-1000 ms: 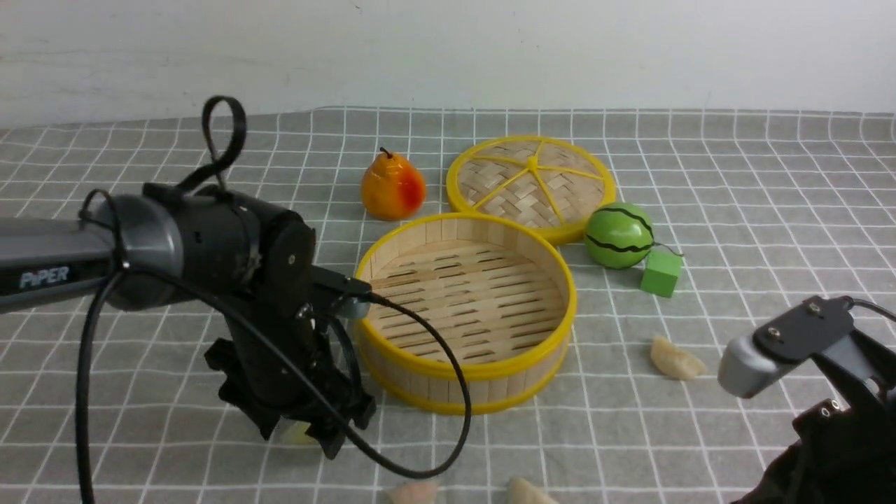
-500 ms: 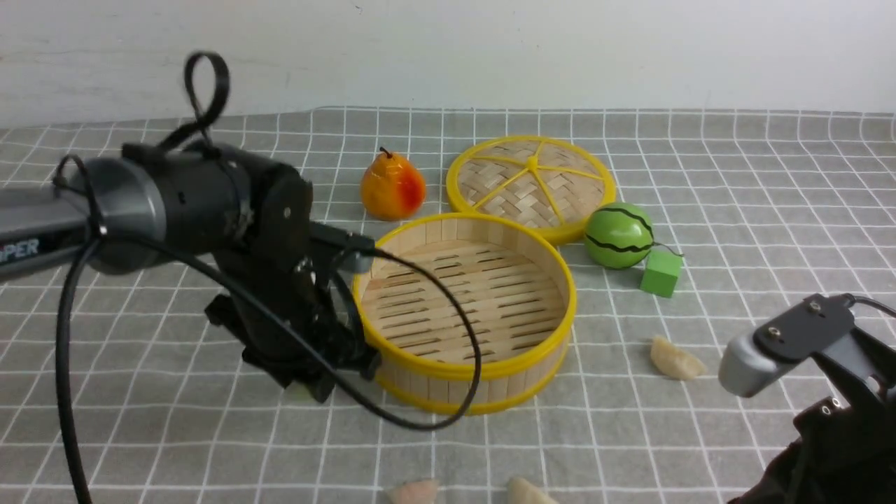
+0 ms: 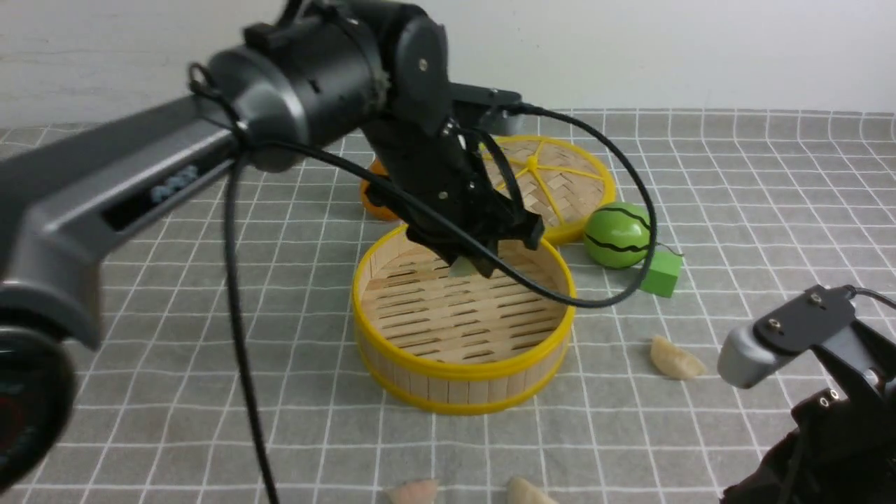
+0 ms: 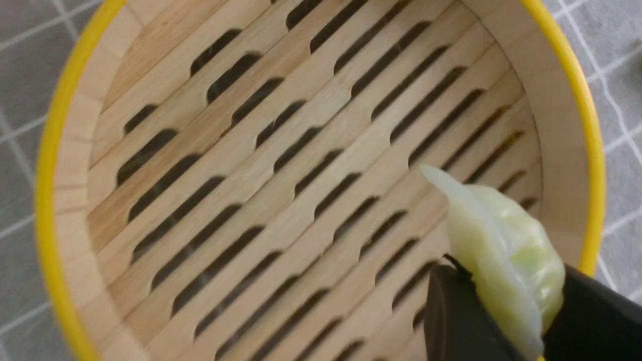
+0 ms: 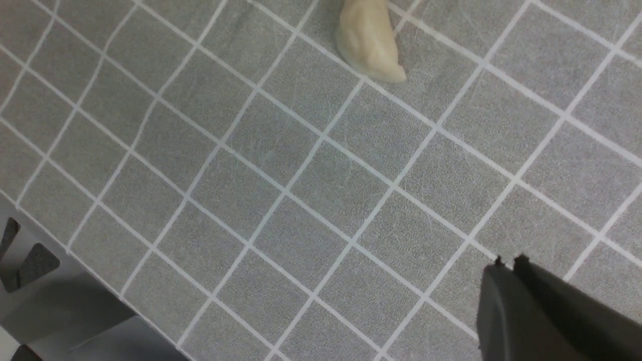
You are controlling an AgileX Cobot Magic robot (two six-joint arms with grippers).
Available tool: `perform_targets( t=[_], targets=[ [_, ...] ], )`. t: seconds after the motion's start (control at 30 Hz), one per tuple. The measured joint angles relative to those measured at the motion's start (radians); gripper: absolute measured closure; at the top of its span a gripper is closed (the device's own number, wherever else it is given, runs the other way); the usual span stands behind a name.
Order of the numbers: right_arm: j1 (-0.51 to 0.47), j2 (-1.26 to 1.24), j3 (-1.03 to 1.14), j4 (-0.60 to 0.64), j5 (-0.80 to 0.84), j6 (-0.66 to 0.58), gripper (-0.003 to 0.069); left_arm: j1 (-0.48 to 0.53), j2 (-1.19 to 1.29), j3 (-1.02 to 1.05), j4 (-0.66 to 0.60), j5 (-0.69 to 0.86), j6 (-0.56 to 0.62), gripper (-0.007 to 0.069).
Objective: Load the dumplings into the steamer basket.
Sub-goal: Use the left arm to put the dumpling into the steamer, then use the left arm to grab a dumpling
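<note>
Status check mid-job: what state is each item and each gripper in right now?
left gripper: jaws shut on green dumpling, above the steamer basket.
green dumpling: held, not yet released.
steamer basket: upright, uncovered, empty.
lid: off, lying flat on the cloth.
beige dumpling, pinkish dumpling, second beige dumpling: loose on the cloth, outside the basket.
right gripper: jaws shut, holding nothing.
</note>
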Motion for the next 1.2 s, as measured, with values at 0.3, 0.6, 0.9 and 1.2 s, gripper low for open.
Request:
perform_targets(
  t=[0.3, 0.6, 0.9, 1.2],
  targets=[
    [0.000, 0.000, 0.000, -0.002, 0.023, 0.000, 0.0638, 0.001, 0.246, -0.202, 0.112, -0.031, -0.136, 0.0421],
    [0.000, 0.000, 0.000, -0.008, 0.012, 0.000, 0.0631, 0.001, 0.216, -0.209, 0.104, -0.013, -0.162, 0.0153],
    [0.000, 0.000, 0.000, -0.008, -0.005, 0.000, 0.0620, 0.001, -0.055, -0.210, 0.113, 0.200, -0.092, 0.0072],
    [0.000, 0.000, 0.000, 0.006, -0.008, 0.000, 0.0617, 0.001, -0.334, 0.011, 0.113, 0.212, -0.069, 0.0072]
  ],
)
